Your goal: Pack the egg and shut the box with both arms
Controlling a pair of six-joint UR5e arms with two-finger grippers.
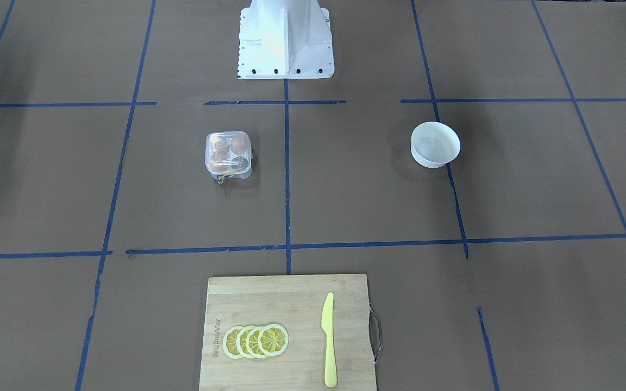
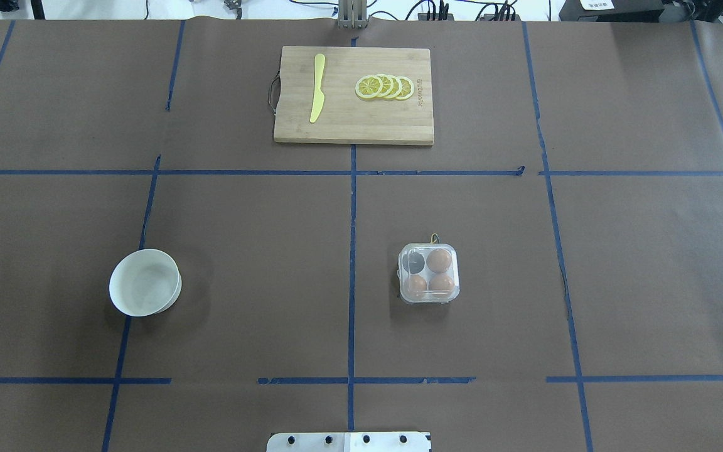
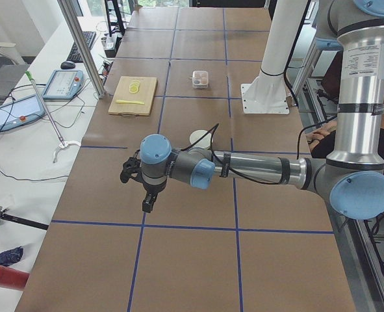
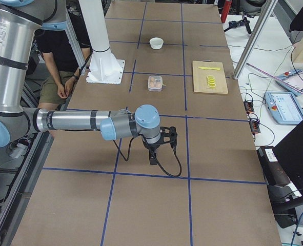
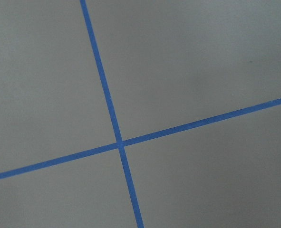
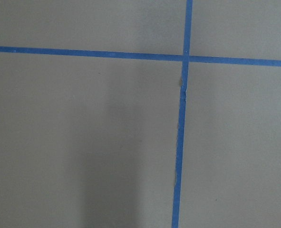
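The box (image 2: 429, 274) is seen well apart from both grippers, out toward the middle of the table (image 2: 650, 251) and on the right gripper's half of it. Its clear lid appears to be down. Three eggs (image 2: 440, 260) are held in its cells, and the fourth cell is seen empty. A yellow cord (image 2: 434, 238) is shown at the edge of the box farthest from the pedestal (image 1: 286, 38).

The right gripper (image 4: 152, 155) is held high over bare table at its own end, with nothing seen in it. It is spread open. The left gripper (image 3: 147, 198) is held likewise at the opposite end, and it is open too. Only tape lines (image 5: 112, 124) crossing on the table are shown below each wrist.

A white bowl (image 2: 145, 291) is set beyond the left gripper, between it and the box. Farther from both grippers, a cutting board (image 2: 353, 125) is laid at the operators' edge, with a yellow knife (image 2: 317, 88) and overlapping lemon slices (image 2: 385, 87) on it.
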